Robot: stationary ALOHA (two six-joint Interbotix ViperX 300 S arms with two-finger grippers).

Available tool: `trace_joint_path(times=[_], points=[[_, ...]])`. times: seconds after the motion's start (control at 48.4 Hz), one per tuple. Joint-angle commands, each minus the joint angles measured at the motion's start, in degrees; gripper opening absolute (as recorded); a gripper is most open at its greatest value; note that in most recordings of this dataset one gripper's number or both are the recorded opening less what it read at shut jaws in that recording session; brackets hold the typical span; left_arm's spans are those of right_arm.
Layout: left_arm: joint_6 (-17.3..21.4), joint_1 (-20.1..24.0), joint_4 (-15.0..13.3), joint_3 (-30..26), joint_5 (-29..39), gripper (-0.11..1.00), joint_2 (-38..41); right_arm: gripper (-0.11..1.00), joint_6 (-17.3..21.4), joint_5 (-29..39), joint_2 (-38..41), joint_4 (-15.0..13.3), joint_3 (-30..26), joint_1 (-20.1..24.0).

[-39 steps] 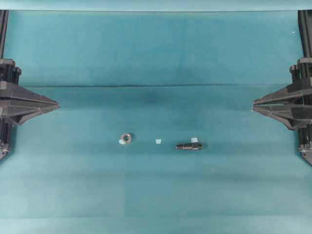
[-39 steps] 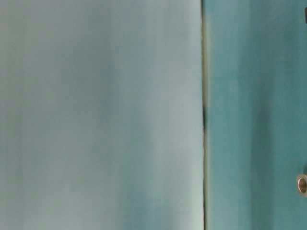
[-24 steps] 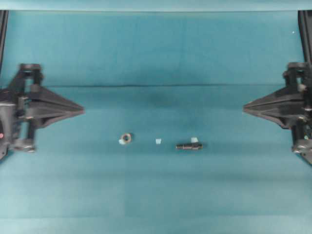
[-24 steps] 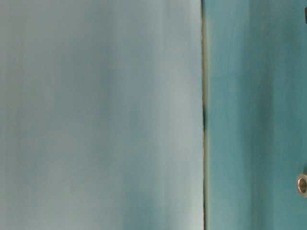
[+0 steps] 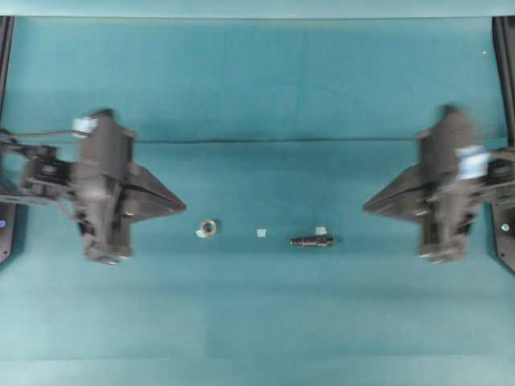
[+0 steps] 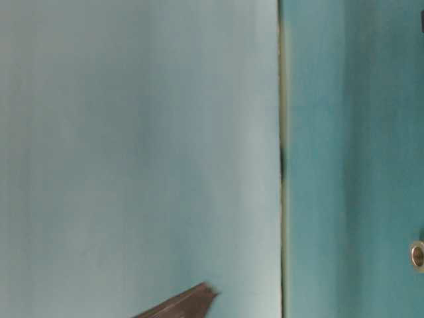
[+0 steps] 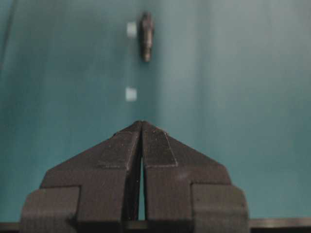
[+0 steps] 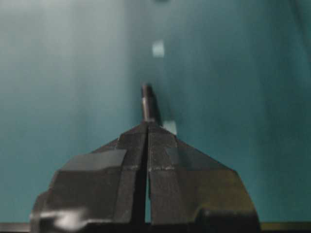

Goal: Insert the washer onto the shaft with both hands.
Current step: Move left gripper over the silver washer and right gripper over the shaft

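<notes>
The small silver washer [image 5: 208, 228] lies flat on the teal cloth left of centre, and shows at the right edge of the table-level view as the washer [image 6: 417, 254]. The dark stepped shaft [image 5: 312, 240] lies on its side right of centre, also seen as the shaft [image 7: 146, 35] and the shaft [image 8: 148, 103]. My left gripper [image 5: 183, 207] is shut and empty, its tip just left of the washer. My right gripper [image 5: 366, 207] is shut and empty, right of the shaft. In the wrist views the left gripper [image 7: 141, 123] and right gripper [image 8: 147, 124] have their fingers pressed together.
Small pale tape squares lie on the teal cloth [image 5: 257, 322]: one [image 5: 261, 233] between washer and shaft, one [image 5: 321, 231] beside the shaft. A fold line [image 5: 273, 142] crosses the cloth behind them. A dark finger tip [image 6: 192, 303] pokes into the table-level view's bottom.
Both arms have swung in from the table's sides toward the middle, the left tip reaching close to the washer. Both grippers stayed shut. Washer and shaft have not moved.
</notes>
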Motion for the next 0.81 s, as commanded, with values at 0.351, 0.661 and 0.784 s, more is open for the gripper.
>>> trace_joint_path(times=[0.351,0.661,0.784], points=[[0.2,-0.1,0.4,-8.2,10.6,0.02,14.5,-0.1,-0.1,9.1,18.1,-2.4,-10.7,0.8],[0.0,0.4,0.5,-8.9,10.3,0.02,16.3,-0.08,-3.4,9.3,21.1,-2.5,-12.4,1.0],[-0.3,0.7,0.4,-8.3,10.3,0.02,16.6,-0.04,-3.6,9.3,21.5,-2.4,-12.4,0.9]])
